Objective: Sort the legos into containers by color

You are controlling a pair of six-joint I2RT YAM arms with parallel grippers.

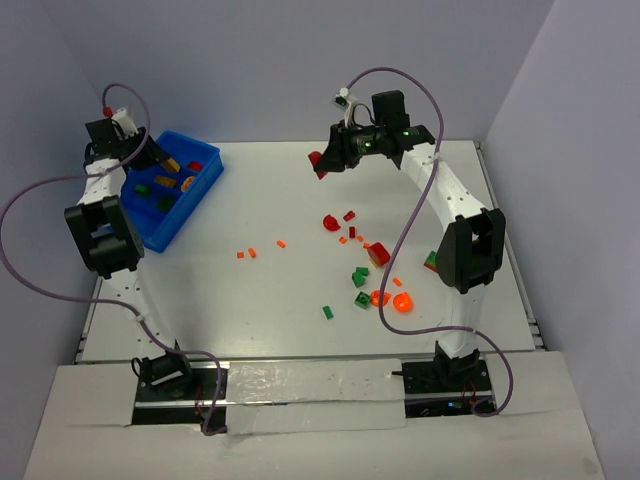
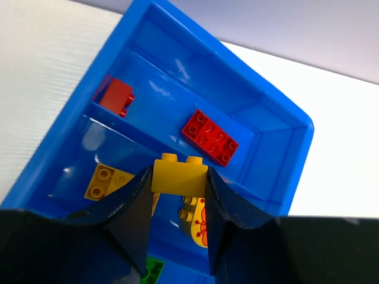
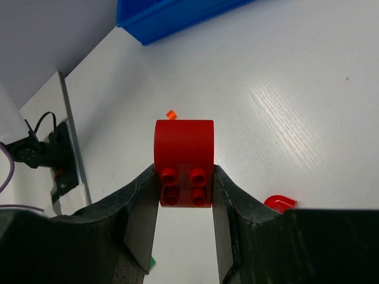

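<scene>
Overhead, a white counter (image 1: 270,195) carries a blue bin (image 1: 196,205) at its far left corner. The left tool (image 2: 177,190) hangs over the bin, clamped on a small yellow brick (image 2: 179,173), above a compartment holding other yellow pieces (image 2: 103,180). Deeper in the bin lie a flat red brick (image 2: 209,137) and a smaller red brick (image 2: 116,96). The right tool (image 3: 183,180), above the counter near its far edge, is clamped on a red brick with a rounded top (image 3: 183,145). Loose red, green and orange bricks (image 1: 365,272) lie scattered toward the right edge. Tiny orange bits (image 1: 247,254) sit near the middle.
</scene>
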